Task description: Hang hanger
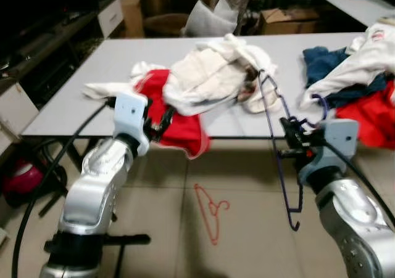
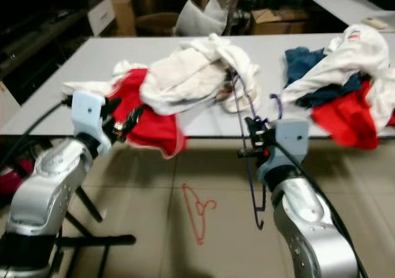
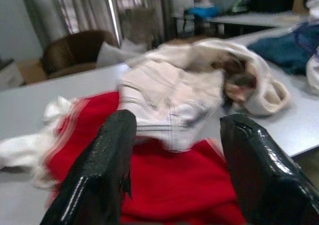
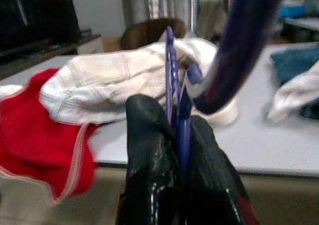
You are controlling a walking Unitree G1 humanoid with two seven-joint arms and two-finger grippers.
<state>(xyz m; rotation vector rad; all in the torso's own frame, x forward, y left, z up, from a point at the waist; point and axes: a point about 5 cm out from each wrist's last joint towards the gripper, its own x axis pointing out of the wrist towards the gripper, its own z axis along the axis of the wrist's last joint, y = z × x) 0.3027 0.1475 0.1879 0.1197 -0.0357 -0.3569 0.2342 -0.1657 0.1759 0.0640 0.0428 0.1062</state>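
A thin purple hanger (image 1: pixel 276 142) stands upright at the table's front edge, its top free in front of the cream garment (image 1: pixel 210 74) and its lower end hanging below the tabletop. My right gripper (image 1: pixel 290 136) is shut on the hanger; the right wrist view shows the purple wire (image 4: pixel 178 110) pinched between the black fingers. My left gripper (image 1: pixel 159 121) is open, just in front of the red garment (image 1: pixel 179 124) that droops over the table edge. Through the left wrist view the red cloth (image 3: pixel 174 180) lies between the spread fingers (image 3: pixel 99 175).
A grey table (image 1: pixel 92 74) carries a second heap of white, blue and red clothes (image 1: pixel 361 81) at the right. A red hanger (image 1: pixel 211 213) lies on the tiled floor below. A dark cabinet (image 1: pixel 43 37) stands left, chairs and boxes behind.
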